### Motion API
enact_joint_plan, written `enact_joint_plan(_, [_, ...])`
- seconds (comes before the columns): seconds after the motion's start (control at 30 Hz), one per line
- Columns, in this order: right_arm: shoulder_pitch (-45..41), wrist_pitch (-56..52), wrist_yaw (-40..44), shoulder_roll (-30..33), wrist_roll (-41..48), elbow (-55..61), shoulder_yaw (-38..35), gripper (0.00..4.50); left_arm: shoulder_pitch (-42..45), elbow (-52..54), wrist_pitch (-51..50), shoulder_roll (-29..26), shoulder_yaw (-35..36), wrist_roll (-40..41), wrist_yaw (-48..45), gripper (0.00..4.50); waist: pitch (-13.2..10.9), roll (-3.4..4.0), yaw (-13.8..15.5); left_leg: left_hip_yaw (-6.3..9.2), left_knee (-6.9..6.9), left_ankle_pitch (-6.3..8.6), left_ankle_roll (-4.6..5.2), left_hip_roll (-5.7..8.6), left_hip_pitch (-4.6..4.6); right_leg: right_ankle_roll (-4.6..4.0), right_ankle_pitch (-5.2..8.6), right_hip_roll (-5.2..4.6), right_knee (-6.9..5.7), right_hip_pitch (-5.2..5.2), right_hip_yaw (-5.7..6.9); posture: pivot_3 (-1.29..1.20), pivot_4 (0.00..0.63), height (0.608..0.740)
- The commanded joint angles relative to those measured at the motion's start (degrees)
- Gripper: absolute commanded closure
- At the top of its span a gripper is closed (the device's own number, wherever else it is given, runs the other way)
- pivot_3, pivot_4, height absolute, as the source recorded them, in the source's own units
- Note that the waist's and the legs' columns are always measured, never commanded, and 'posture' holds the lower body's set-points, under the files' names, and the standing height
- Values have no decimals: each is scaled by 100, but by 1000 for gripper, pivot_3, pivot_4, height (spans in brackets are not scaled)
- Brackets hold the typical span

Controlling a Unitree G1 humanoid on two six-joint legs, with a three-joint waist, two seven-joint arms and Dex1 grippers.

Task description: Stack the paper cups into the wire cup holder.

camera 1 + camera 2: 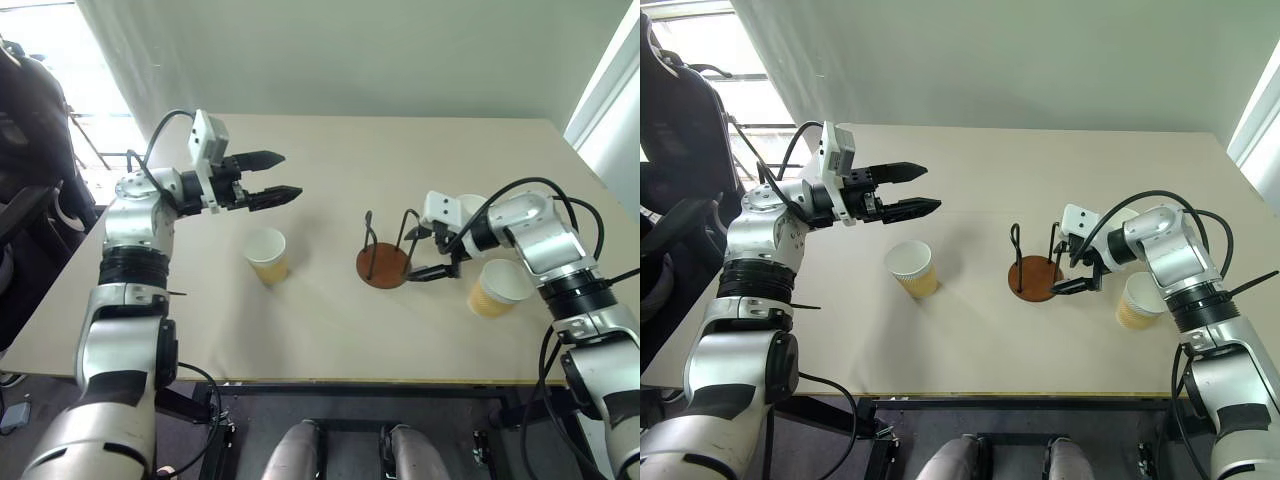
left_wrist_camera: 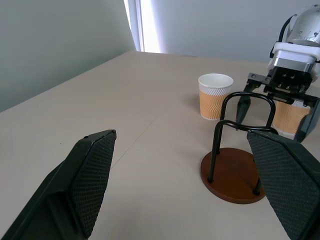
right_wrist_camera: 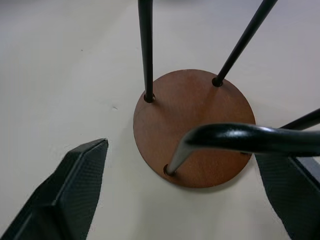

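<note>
Nearest to me on the big beige table (image 1: 330,160) are my two arms, one each side, both grippers empty. I count three paper cups and one wire cup holder (image 1: 385,262). Left gripper (image 1: 280,176) hangs above the table with its jaws apart, pointing level across toward the holder. Right gripper (image 1: 428,254) sits just beside the holder's right edge, angled down at it, jaws spread wide; from the right wrist view the disc base lies between the fingers. That holder stands upright at mid-table, its wire loops rising straight up, with no cup in it. One cup (image 1: 267,255) stands upright left of the holder, mouth up. A second (image 1: 496,287) stands near my right forearm, and the third (image 1: 468,208) is mostly hidden behind that wrist.
</note>
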State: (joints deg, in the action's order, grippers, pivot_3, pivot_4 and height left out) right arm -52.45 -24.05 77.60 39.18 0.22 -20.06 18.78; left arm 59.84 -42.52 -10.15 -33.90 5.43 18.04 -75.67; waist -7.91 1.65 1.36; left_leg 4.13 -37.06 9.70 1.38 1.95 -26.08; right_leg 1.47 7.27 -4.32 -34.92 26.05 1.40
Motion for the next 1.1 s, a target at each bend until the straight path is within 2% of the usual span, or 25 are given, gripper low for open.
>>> enact_joint_plan(0.03, [-124,94,-49,95,-69,62,-87,33,79,94,82,-52,26,-19,28,0,0,0,0,0,0,0,0,0,0,0,0,0,0,0,0,0,150,740])
enact_joint_plan(0.3, [-422,336,-52,381,-211,-223,-231,33,74,87,115,-38,4,-42,-1,0,0,0,3,0,0,0,0,0,-1,-1,-1,0,0,0,0,0,150,740])
enact_joint_plan(0.43, [-625,462,-18,681,-200,-292,-353,33,64,14,186,-172,-135,-189,-219,0,0,0,0,0,0,2,-3,0,-1,-1,-1,0,1,0,0,0,150,740])
enact_joint_plan(0.73, [-784,530,-58,943,-205,-252,-492,33,348,-262,651,-468,-350,-522,-641,0,0,0,-27,1,2,3,-3,-2,-1,-4,2,0,1,1,1,0,150,740])
enact_joint_plan(1.1, [-990,1041,723,1184,157,-278,-661,33,801,-849,729,-849,-572,-731,-1527,0,0,0,-34,2,4,8,1,-2,-7,-3,7,0,7,4,1,0,150,740])
